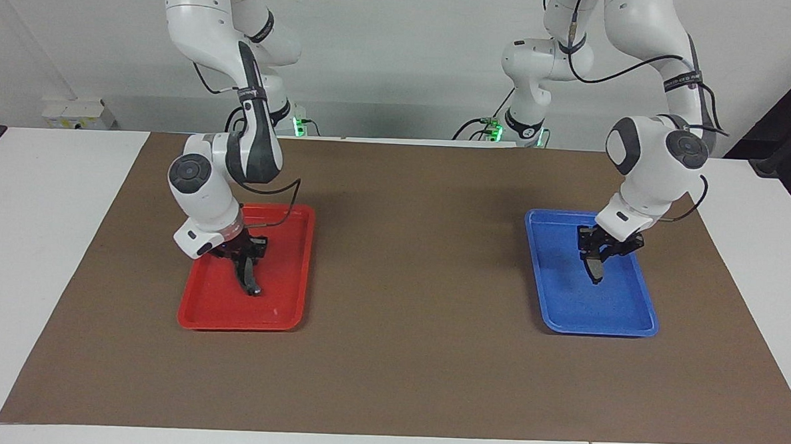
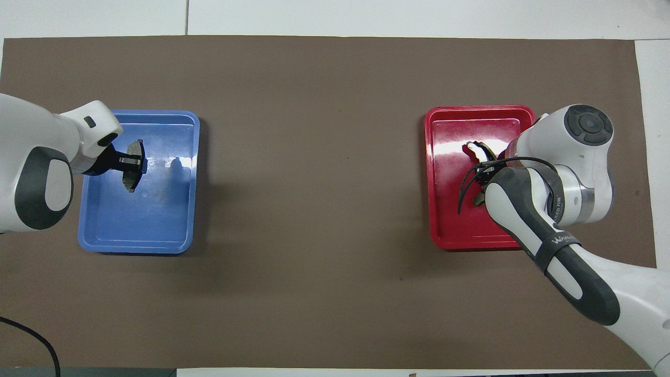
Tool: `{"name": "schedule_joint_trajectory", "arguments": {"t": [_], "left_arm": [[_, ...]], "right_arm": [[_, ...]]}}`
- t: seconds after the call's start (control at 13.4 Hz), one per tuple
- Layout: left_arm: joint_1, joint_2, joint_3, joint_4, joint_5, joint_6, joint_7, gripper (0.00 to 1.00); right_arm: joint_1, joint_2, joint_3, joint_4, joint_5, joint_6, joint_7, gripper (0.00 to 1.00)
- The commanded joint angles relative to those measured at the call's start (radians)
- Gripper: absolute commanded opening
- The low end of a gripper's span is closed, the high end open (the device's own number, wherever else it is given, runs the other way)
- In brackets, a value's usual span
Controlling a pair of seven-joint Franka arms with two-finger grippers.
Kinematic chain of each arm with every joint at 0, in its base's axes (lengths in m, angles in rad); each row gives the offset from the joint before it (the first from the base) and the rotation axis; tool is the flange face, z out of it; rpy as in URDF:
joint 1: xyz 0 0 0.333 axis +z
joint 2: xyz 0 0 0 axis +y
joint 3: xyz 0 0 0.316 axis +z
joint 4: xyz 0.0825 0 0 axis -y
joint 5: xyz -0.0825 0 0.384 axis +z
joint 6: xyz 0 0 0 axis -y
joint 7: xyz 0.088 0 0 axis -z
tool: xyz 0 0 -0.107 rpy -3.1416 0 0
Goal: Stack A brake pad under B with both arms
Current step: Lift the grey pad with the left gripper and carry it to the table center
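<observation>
The short grey pad A hangs on edge from my left gripper, which is shut on it and holds it in the air over the blue tray. In the overhead view the pad hangs in the left gripper over the blue tray. The long crescent piece B is between the closing fingers of my right gripper, in the red tray, light tip down. In the overhead view the right arm hides most of B.
A brown mat covers the table between the two trays. The red tray lies toward the right arm's end and the blue tray toward the left arm's end. White table shows around the mat.
</observation>
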Motion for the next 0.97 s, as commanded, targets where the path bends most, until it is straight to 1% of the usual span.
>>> {"name": "schedule_joint_trajectory", "arguments": {"t": [0.0, 0.15, 0.37, 0.52, 0.6, 0.74, 0.89], "left_arm": [[-0.009, 0.007, -0.120, 0.049, 0.003, -0.022, -0.216, 0.01], [-0.007, 0.009, -0.217, 0.052, 0.003, 0.029, -0.336, 0.01], [-0.001, 0.007, -0.366, 0.043, 0.003, 0.072, -0.416, 0.01], [-0.006, 0.027, -0.449, 0.040, 0.017, 0.124, -0.526, 0.01], [-0.009, 0.047, -0.477, 0.038, 0.018, 0.146, -0.551, 0.01], [-0.050, 0.085, -0.500, 0.037, 0.099, 0.198, -0.643, 0.01], [-0.084, 0.151, -0.524, 0.038, 0.220, 0.229, -0.763, 0.01]], "right_arm": [[-0.016, -0.002, 0.009, 0.015, -0.015, -0.016, -0.028, 0.02], [-0.016, 0.001, 0.009, 0.074, -0.026, -0.084, -0.028, 0.00], [-0.016, 0.004, 0.009, 0.186, -0.039, -0.211, -0.031, 0.00], [-0.018, 0.002, 0.007, 0.226, -0.039, -0.269, -0.031, 0.00], [-0.018, 0.002, 0.004, 0.236, -0.039, -0.286, -0.034, 0.00], [-0.016, -0.001, -0.010, 0.236, -0.039, -0.290, -0.043, 0.00], [-0.018, -0.002, -0.022, 0.240, -0.038, -0.297, -0.062, 0.01]]}}
